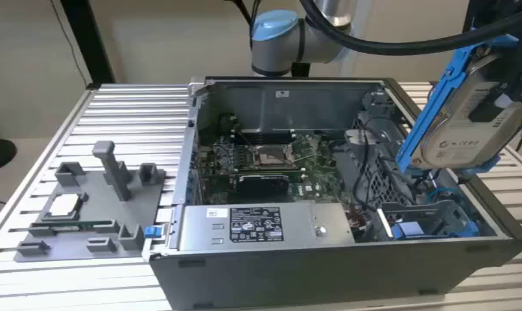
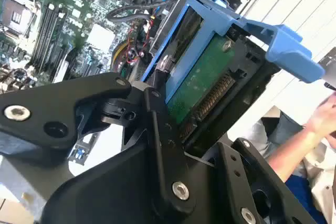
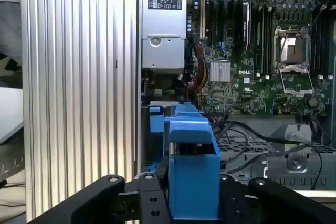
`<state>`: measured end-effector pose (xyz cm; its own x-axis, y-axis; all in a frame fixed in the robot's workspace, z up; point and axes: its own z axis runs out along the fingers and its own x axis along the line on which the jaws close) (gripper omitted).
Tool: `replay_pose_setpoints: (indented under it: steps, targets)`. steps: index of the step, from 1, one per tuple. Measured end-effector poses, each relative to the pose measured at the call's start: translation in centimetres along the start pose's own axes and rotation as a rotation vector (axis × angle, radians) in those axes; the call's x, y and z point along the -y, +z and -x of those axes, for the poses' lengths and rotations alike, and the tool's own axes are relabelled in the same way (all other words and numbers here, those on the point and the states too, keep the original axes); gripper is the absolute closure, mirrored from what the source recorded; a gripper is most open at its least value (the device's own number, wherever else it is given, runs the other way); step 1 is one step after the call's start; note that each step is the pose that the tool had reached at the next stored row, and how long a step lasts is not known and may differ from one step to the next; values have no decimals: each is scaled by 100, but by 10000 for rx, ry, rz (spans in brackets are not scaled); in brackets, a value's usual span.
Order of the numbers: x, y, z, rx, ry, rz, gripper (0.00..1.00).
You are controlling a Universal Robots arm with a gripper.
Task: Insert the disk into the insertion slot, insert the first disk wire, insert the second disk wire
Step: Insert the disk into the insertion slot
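1. At the exterior view's left, the grey fixture tray (image 1: 87, 207) is lying on the ribbed desk (image 1: 131, 110), well apart from the work.
2. In the open computer case (image 1: 330, 278), the power-supply box (image 1: 248, 227) is carrying a printed label; its text is not being recorded.
3. Further right, the insertion slot (image 1: 434, 223) is standing unfilled, with cables (image 1: 361, 170) beside it.
4. The gripper (image 2: 197, 129) is clamping the disk (image 1: 468, 116) between its jaws, tilted above the slot, white label outward.
5. Risk, judged: the tilted carrier could jam on the slot's edge or pinch cables. A person's arm (image 2: 299, 140) is showing beyond the disk.
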<state>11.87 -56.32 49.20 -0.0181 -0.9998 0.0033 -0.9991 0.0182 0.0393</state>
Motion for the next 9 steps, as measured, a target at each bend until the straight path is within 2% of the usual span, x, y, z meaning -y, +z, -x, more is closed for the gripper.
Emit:
replay_pose_setpoints:
  steps: [9]
  targets:
    - [2, 23, 0, 1, 1, 0, 100]
